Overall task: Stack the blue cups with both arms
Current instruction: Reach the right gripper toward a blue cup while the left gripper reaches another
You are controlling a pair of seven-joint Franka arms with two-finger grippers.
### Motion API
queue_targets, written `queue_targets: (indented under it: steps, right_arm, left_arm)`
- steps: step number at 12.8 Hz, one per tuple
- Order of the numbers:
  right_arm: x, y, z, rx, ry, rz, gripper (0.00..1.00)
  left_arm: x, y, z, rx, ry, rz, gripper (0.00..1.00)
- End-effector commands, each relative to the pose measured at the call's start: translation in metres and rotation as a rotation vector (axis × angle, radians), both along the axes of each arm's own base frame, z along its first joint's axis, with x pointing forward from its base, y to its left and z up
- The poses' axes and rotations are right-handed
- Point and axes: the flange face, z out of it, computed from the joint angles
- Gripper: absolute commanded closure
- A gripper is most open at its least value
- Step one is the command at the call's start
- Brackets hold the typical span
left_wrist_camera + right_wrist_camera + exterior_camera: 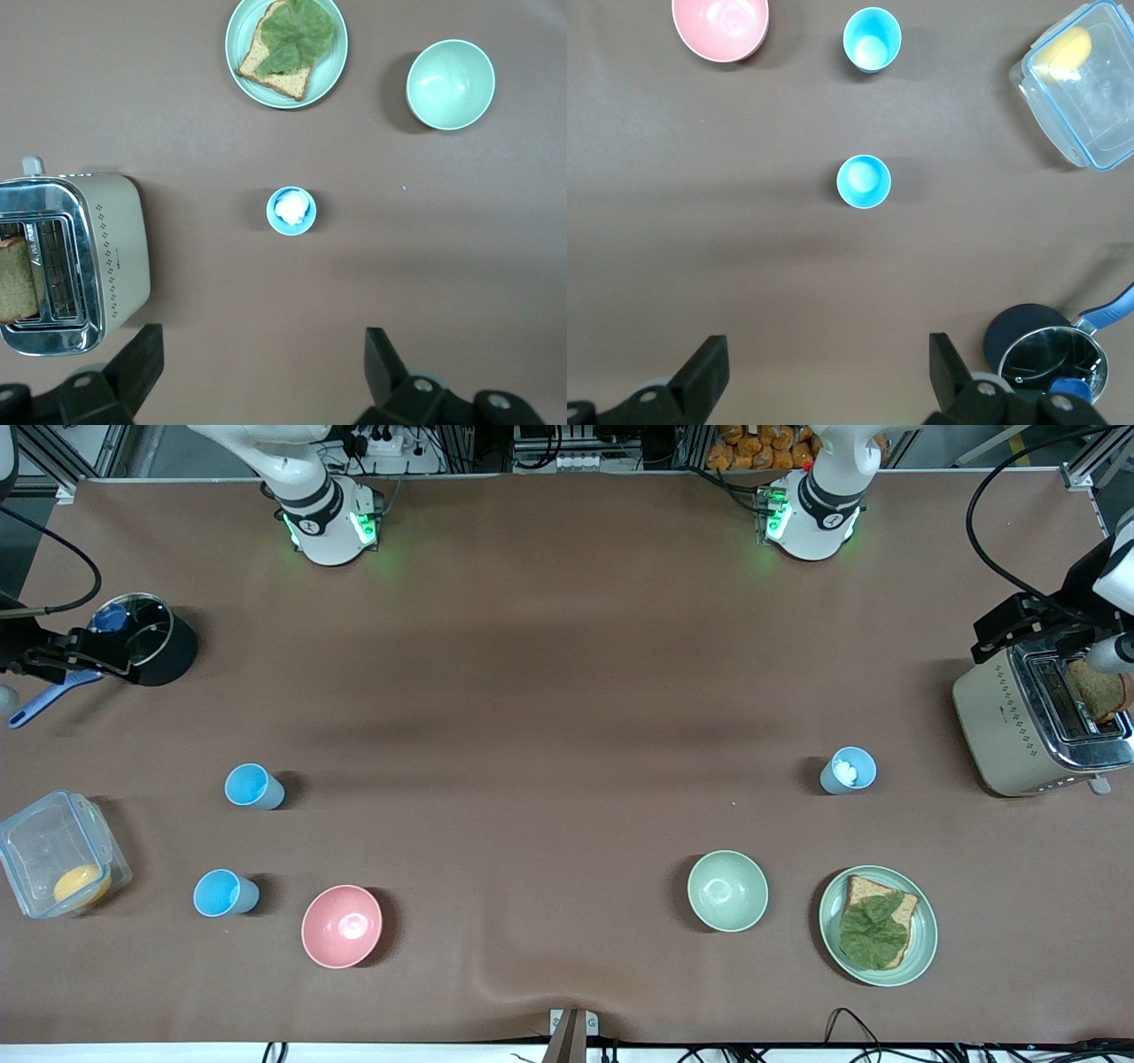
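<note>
Two sky-blue cups stand upright at the right arm's end of the table: one (pixel 252 786) and a second (pixel 224 893) nearer the front camera, beside the pink bowl (pixel 342 926). A grey-blue cup (pixel 849 770) with a white bit inside stands at the left arm's end. My right gripper (pixel 829 367) is open and empty, high over the table, with both sky-blue cups (pixel 864 181) (pixel 872 40) in its view. My left gripper (pixel 263 363) is open and empty, high over the table near the grey-blue cup (pixel 291 211). Both hands are in the front view.
A toaster (pixel 1041 722) with bread and a plate (pixel 924 934) of bread and lettuce lie at the left arm's end, beside a pale green bowl (pixel 727 890). A clear box (pixel 35 841) and a black pot (pixel 151 642) are at the right arm's end.
</note>
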Motion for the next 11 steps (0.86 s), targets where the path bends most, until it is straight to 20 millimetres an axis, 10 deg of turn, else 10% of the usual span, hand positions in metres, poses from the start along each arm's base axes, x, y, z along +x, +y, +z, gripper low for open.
queue_targets:
  steps: [1, 11]
  right_arm:
    - [0.005, -0.002, 0.000, 0.005, 0.006, -0.011, 0.00]
    - [0.017, -0.008, -0.031, 0.011, 0.063, -0.017, 0.00]
  left_arm:
    - [-0.003, 0.004, 0.007, -0.017, 0.008, -0.010, 0.00]
    - [0.037, 0.028, -0.065, -0.019, 0.095, 0.019, 0.00]
